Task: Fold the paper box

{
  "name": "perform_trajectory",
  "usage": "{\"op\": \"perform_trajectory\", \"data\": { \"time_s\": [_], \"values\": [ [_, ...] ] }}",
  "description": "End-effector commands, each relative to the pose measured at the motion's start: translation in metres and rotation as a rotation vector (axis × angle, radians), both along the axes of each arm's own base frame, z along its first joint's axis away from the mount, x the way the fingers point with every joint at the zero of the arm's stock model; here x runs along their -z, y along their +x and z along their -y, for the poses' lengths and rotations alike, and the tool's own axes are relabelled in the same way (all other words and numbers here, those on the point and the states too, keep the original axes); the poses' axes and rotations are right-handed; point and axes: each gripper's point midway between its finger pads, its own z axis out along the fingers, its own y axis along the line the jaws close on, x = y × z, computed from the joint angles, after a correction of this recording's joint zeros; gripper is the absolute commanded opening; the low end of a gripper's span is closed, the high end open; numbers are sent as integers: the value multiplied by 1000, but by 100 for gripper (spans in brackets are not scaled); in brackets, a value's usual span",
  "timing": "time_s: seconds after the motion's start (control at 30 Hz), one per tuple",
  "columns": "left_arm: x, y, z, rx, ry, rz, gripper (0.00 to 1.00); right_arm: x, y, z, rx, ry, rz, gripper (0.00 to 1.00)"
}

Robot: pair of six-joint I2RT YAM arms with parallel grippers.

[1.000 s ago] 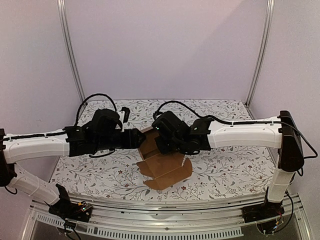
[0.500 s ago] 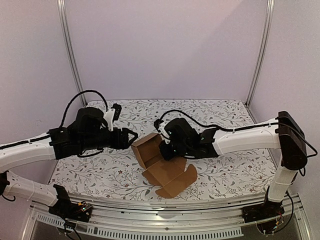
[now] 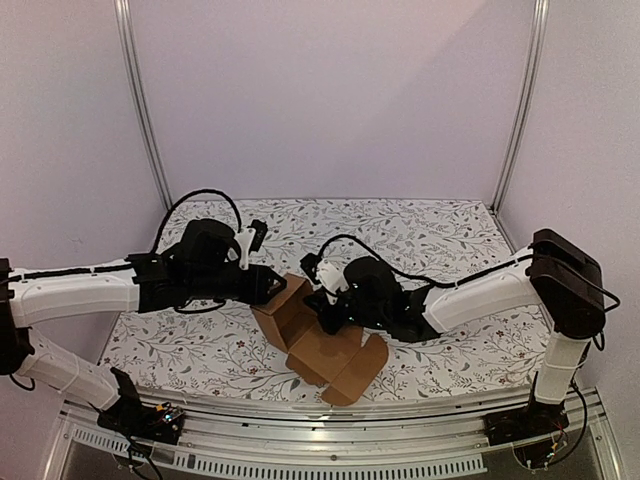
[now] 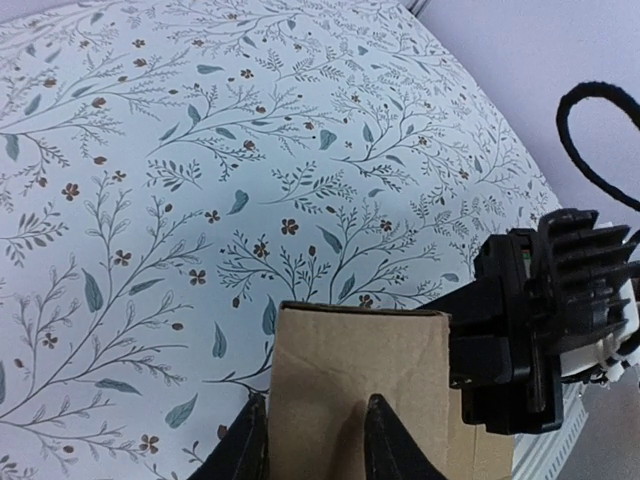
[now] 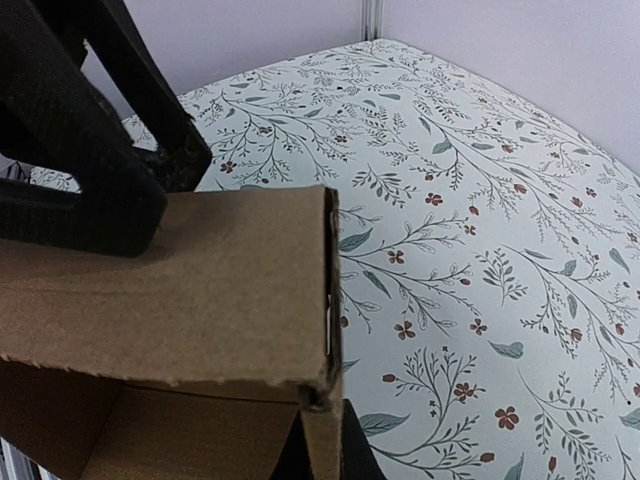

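Box [image 3: 318, 348] lies near the middle of the table [image 3: 450, 240], half raised. Its upright walls are at the far-left end and its flat flaps with rounded tabs spread toward the near right, so its long axis runs on that diagonal. At the left, the left gripper [image 3: 272, 288] reaches in level, its tips at the outer face of the raised end; the box lies straight ahead of it, to its right. From the wrist view its fingers [image 4: 247, 450] stand a narrow way apart with a wall's flat face showing between them, and we judge nothing is pinched there. The board is plain brown cardboard, matte and thin, with sharp creases and a dotted, die-cut lower edge; we expect it to bend readily along those creases. The cloth beneath is pale, printed with leaves and small flowers. At the right, the right gripper [image 3: 322, 316] is closed on an upright wall, the thin edge running down between its black pads. Both arms are at the box; since the right one holds it, we judge the left is free to push.
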Motion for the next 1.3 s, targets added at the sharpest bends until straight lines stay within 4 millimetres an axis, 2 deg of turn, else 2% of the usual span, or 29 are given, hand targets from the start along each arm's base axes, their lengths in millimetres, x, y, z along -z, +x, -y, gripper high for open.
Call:
{"op": "perform_trajectory", "data": {
  "time_s": [0.0,0.2,0.37,0.6,0.7,0.87,1.0,1.27],
  "values": [
    [8,4,10,37,-8,-29,29,-4,-1,-15,-75,110,124,0],
    [31,3,15,56,25,-71,13,20,0,-20,-81,131,135,0],
    [46,1,17,66,39,-109,10,37,-1,-17,-82,128,146,0],
    [57,-2,18,75,61,-147,9,54,-3,-16,-93,119,158,0],
    [61,-5,20,83,56,-171,9,57,-3,-15,-92,122,157,3],
    [68,-8,24,86,50,-212,8,57,-2,-15,-85,133,159,17],
    [71,-9,25,86,56,-223,8,55,0,-15,-73,150,164,24],
    [72,-9,22,78,86,-226,8,64,5,-16,-52,150,162,23]
  ]
}}
